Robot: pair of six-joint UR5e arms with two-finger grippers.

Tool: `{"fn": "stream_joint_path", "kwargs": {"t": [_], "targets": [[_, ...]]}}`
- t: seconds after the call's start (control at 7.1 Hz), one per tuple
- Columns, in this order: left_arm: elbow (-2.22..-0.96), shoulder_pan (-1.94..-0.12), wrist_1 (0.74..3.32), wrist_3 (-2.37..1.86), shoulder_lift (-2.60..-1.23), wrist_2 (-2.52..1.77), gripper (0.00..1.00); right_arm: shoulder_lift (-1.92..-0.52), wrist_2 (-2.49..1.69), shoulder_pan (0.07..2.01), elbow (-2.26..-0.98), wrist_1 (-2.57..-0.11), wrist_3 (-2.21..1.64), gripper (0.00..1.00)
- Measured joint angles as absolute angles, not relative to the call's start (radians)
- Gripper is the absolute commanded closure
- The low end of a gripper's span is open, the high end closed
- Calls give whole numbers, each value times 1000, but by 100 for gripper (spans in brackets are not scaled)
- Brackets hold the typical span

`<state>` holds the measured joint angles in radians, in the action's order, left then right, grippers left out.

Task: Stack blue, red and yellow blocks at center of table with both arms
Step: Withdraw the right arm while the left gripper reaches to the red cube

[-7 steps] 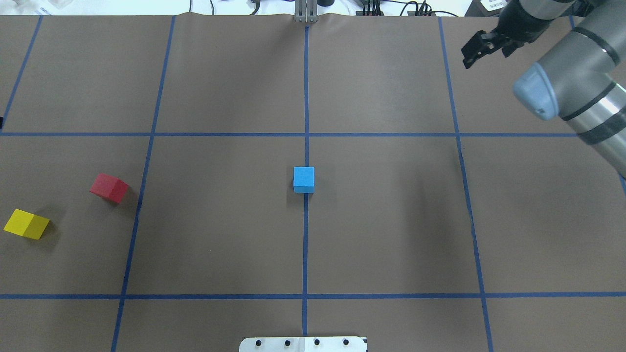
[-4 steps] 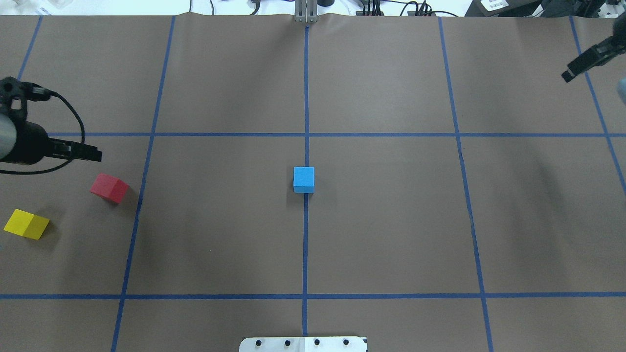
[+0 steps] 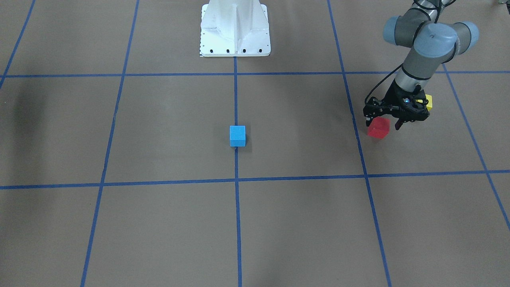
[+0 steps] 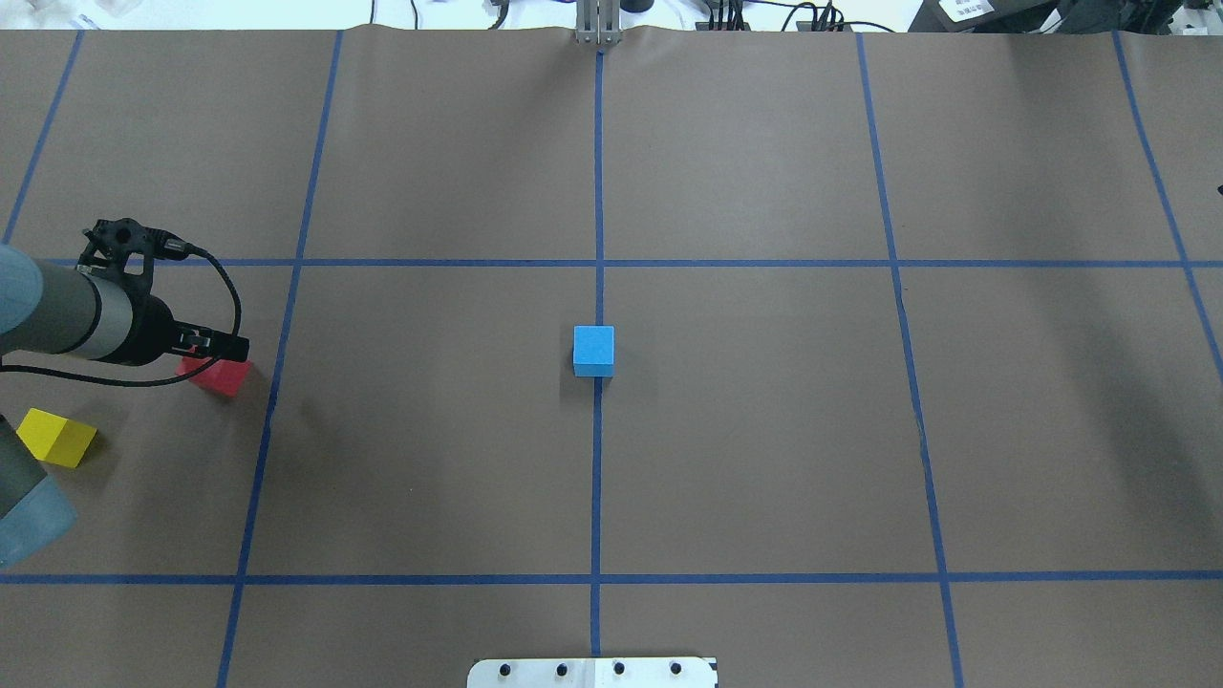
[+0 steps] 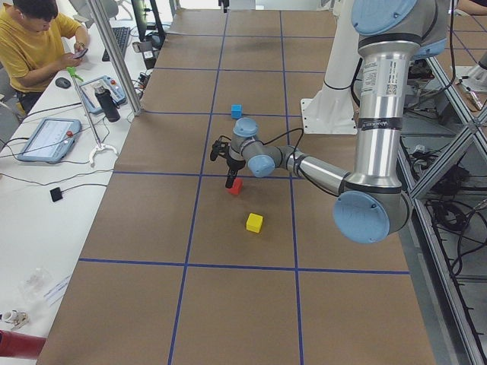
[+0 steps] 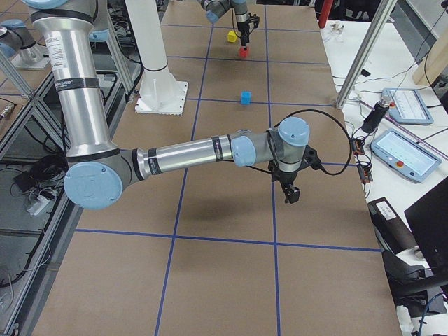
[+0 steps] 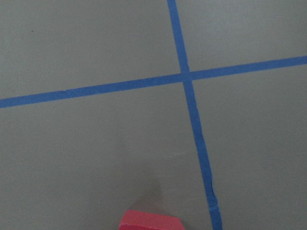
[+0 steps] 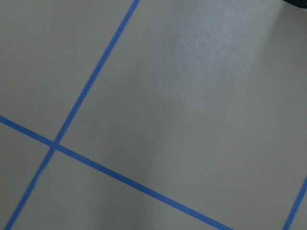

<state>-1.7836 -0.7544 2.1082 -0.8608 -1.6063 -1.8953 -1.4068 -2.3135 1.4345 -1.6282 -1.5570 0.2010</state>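
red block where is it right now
In the overhead view the red block sits at the table's left, under the left gripper, with the yellow block its nearest neighbour.

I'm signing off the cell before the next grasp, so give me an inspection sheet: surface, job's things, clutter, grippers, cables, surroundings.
Surface: brown paper table with a blue tape grid.
Job's things: blue block at the centre, on the tape line; red block and yellow block apart on the robot's left side; nothing stacked.
Clutter: nothing seen.
Grippers: left gripper open at the red block, not closed on it; right gripper above bare paper, open or shut cannot be told.
Cables: black cable loops beside the left wrist.
Surroundings: operator seated at a side bench with tablets.
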Motion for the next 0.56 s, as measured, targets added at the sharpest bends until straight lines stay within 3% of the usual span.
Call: {"fn": "stream_joint_path", "kwargs": {"t": [0.14,0.28,0.42,0.56], "targets": [[-1757,-753,2110,-854,-1623,-1895,2,-1409,-2312,1435,-1628,-1557,202,0],[-1739,-750,2111,-851,-1634,-1896,23,-1409,-2311,1436,-1628,-1557,201,0],[-1731,-743,2112,-850,-1639,-1897,51,-1410,-2310,1436,-1628,-1557,201,0],[-1727,-738,2111,-850,-1639,-1897,59,-1410,-2309,1436,-1628,-1556,201,0]]}}
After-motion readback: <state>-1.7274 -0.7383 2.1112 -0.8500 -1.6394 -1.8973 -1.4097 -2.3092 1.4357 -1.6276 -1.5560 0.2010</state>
